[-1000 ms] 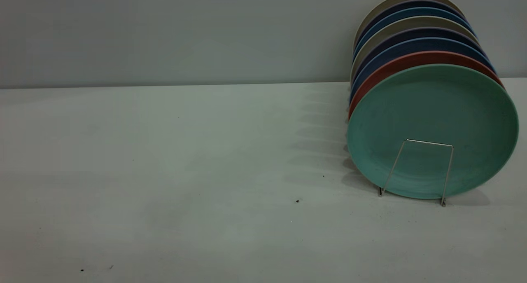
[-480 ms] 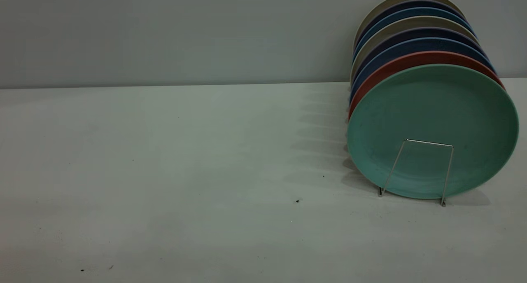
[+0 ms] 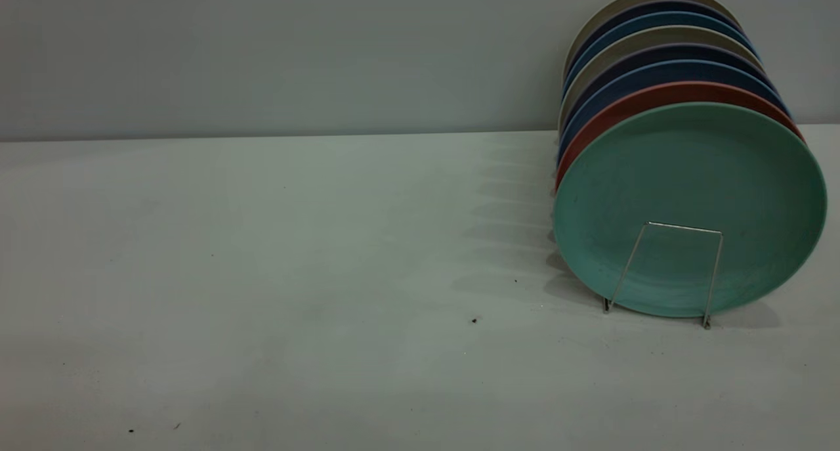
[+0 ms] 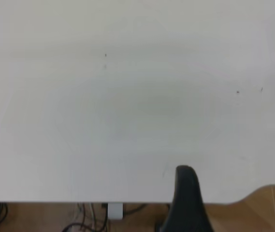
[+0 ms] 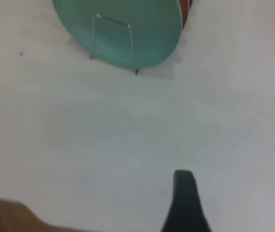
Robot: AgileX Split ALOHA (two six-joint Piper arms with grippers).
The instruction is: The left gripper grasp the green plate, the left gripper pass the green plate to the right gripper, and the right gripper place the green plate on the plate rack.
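The green plate [image 3: 689,175] stands upright at the front of the plate rack [image 3: 682,227] on the right side of the white table, leaning behind the rack's front wire loop. The right wrist view also shows the green plate [image 5: 123,29] and the plate rack [image 5: 113,19], far across bare table from the right gripper [image 5: 184,198], of which only a dark tip shows. The left gripper [image 4: 185,198] likewise shows only a dark tip, over the table's near edge, with no plate by it. Neither gripper appears in the exterior view.
Behind the green plate the rack holds a red plate [image 3: 630,103] and several blue and beige plates [image 3: 656,44] against the grey wall. The white table [image 3: 295,274] stretches to the left. Past its edge [image 4: 79,199], wooden floor and cables show.
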